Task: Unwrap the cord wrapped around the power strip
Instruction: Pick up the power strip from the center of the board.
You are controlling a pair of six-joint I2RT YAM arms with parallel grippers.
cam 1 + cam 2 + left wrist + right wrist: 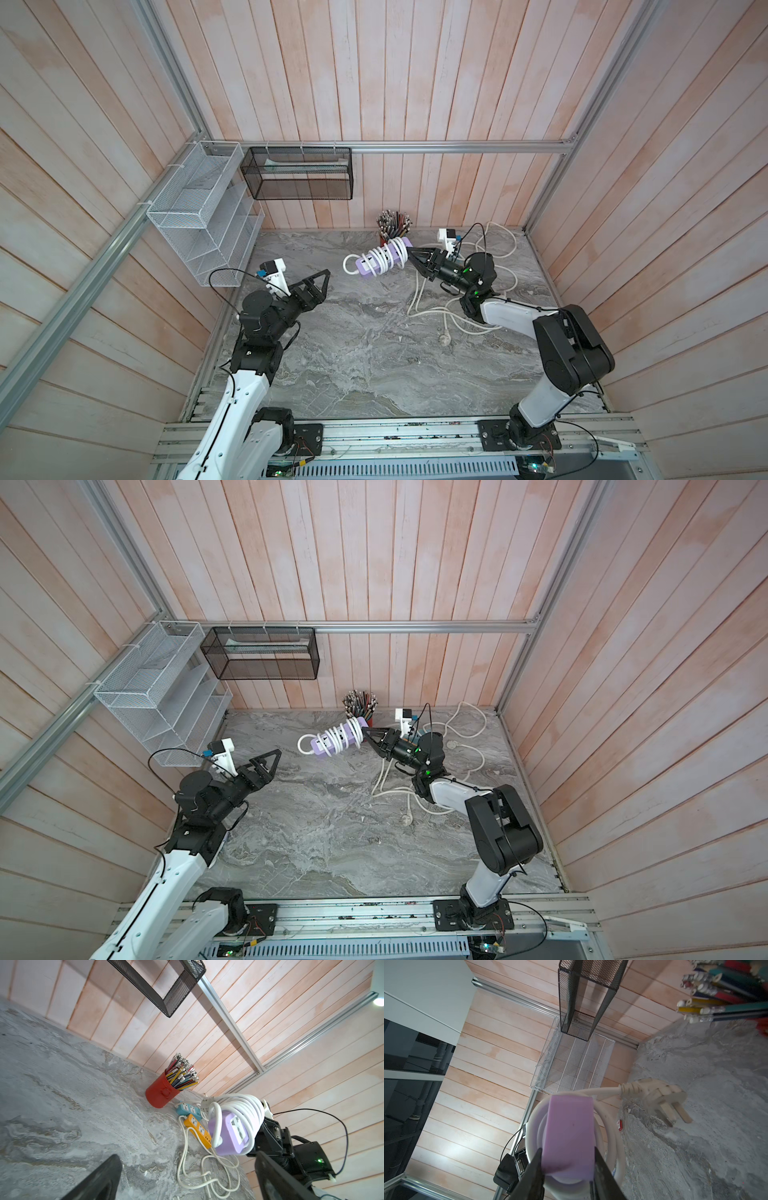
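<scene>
Grey marbled tabletop [353, 357] with red pencil cup [158, 1095], loose white cords [207, 1174]

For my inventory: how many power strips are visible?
3: purple strip in the right gripper, blue strip by the red cup, orange strip beside it. More may be hidden.

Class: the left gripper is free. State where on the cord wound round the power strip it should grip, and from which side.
Probably the plug: it juts clear of the coils, toward the pencil cup. The left gripper should approach from the free end of the power strip, since the right gripper clamps the other.
</scene>
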